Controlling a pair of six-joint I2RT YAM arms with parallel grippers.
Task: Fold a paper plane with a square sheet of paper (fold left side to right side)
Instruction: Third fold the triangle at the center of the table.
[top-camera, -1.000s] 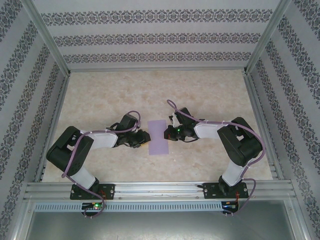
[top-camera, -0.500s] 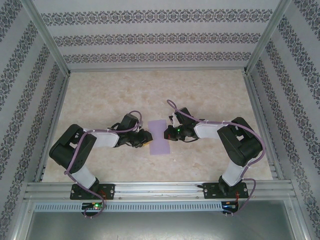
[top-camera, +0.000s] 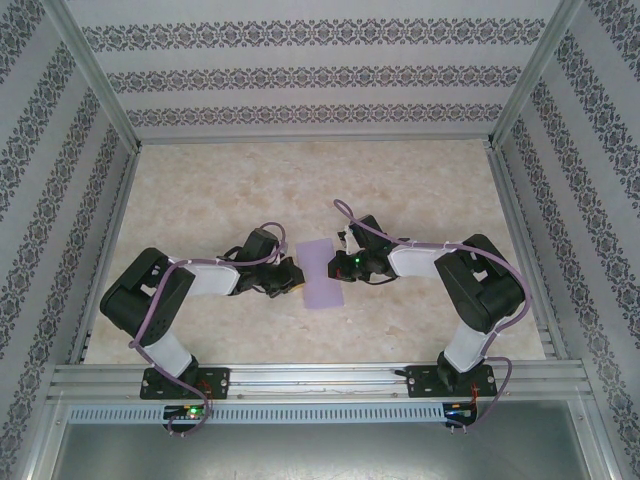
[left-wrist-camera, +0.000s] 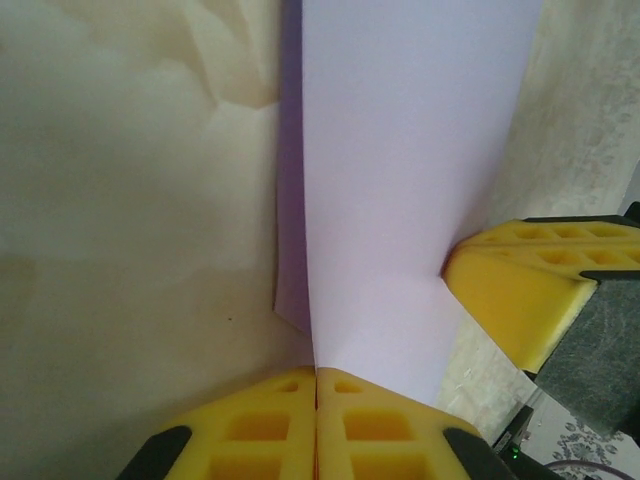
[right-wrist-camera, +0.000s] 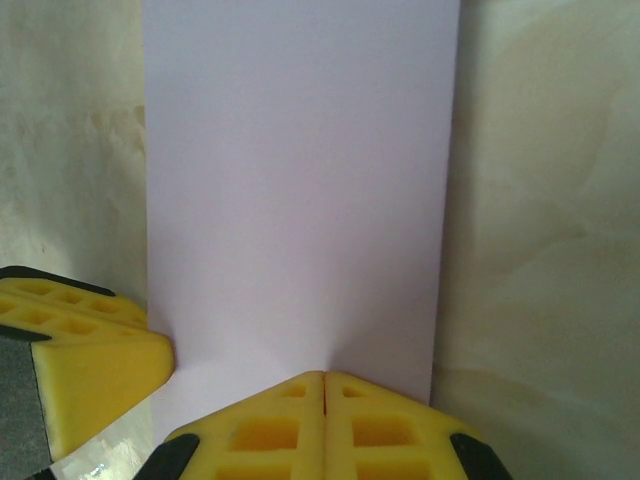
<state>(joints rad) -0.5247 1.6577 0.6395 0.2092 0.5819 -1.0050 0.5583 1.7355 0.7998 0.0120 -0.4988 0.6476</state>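
Paper sheet (top-camera: 320, 280), one; left end effector (left-wrist-camera: 316, 388), right end effector (right-wrist-camera: 325, 388), two, closed

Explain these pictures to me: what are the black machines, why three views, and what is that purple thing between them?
The black machines are two robot arms, the left arm and the right arm, bolted at the near edge of a marbled table. The wide picture comes from a fixed camera above and behind them. The two close-ups come from a camera on each wrist, looking past that arm's own yellow fingers. The purple thing is a sheet of paper, lying folded into a narrow strip. The left gripper and the right gripper are both shut at opposite long edges of it; whether they pinch it or just press on it, I cannot tell.
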